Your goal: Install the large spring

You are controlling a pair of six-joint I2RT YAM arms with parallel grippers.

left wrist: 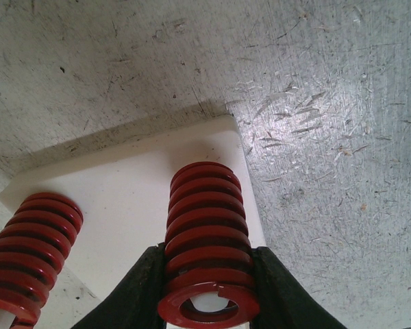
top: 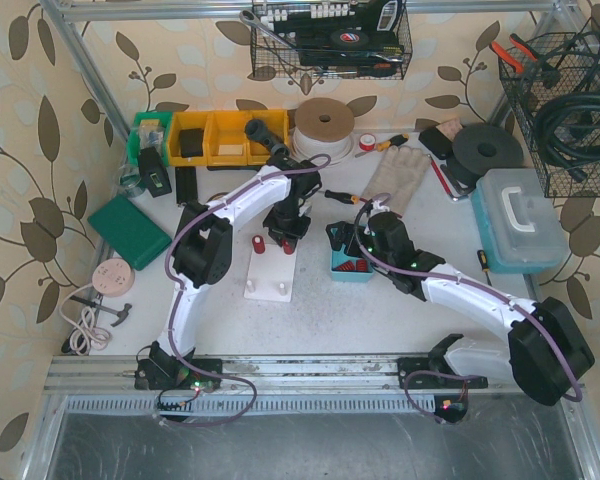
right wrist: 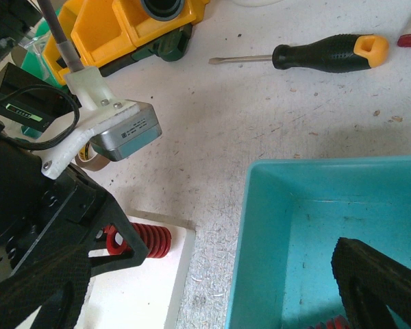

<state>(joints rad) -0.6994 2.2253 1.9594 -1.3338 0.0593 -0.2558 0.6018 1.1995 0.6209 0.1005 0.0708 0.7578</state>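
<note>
A white plate point(top: 270, 268) lies on the table with two red springs standing on its far end. My left gripper point(top: 285, 228) is over the right one. In the left wrist view its fingers point(left wrist: 151, 277) press both sides of the large red spring point(left wrist: 207, 226), which sits over a white peg on the plate point(left wrist: 123, 185). A second red spring point(left wrist: 31, 260) stands to the left. My right gripper point(top: 353, 248) hangs open over the teal bin point(top: 350, 265). In the right wrist view it point(right wrist: 212, 301) spans the bin's left wall point(right wrist: 236, 274).
A black and orange screwdriver point(right wrist: 329, 53) lies beyond the teal bin. Yellow bins point(top: 225, 135), a tape roll point(top: 323, 122) and gloves point(top: 398, 175) are at the back. A green case point(top: 130, 230) is on the left and a pale blue box point(top: 520, 215) on the right.
</note>
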